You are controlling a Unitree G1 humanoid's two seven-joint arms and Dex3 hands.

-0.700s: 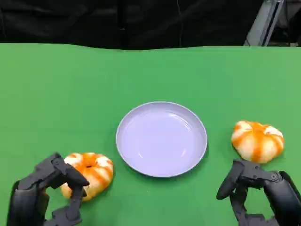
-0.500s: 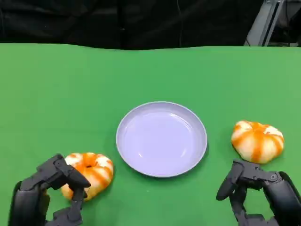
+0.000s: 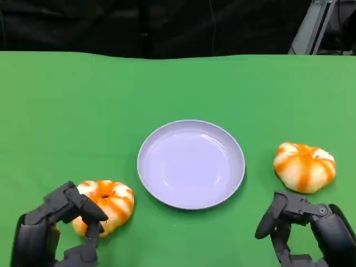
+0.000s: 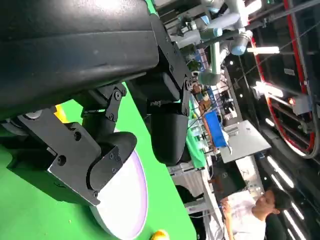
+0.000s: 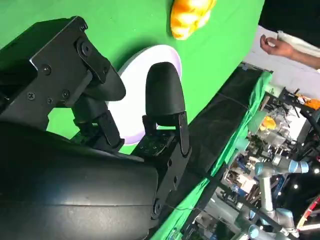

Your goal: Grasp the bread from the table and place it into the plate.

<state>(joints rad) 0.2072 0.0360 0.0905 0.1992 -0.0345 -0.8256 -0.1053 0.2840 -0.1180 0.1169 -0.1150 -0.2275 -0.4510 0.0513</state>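
Head view. The plate (image 3: pixel 191 164) sits bare on the green table (image 3: pixel 167 83), with neither bun in it, so the task looks barely begun: grasp, lift and placing all remain. The left hand (image 3: pixel 58 231) has its fingers curved above the near side of the left bun (image 3: pixel 107 203), fingertips clear of its crust; there is no grip yet, and the bun rests on the cloth. The right hand (image 3: pixel 303 233) hangs with fingers apart and holds nothing; the right bun (image 3: pixel 304 166) lies just beyond its fingertips, untouched.

Left wrist view. The left hand (image 4: pixel 120 130) shows fingers barely spread, with the plate (image 4: pixel 127 200) past them. A sliver of yellow crust (image 4: pixel 62 114) peeks beside the palm. A person (image 4: pixel 252 212) stands beyond the table.

Right wrist view. The right hand (image 5: pixel 125 105) is barely spread, nothing between its fingers. The plate (image 5: pixel 135 85) lies beyond them, a bun (image 5: pixel 190 17) farther off, and a person's hand (image 5: pixel 277 46) past the table edge.
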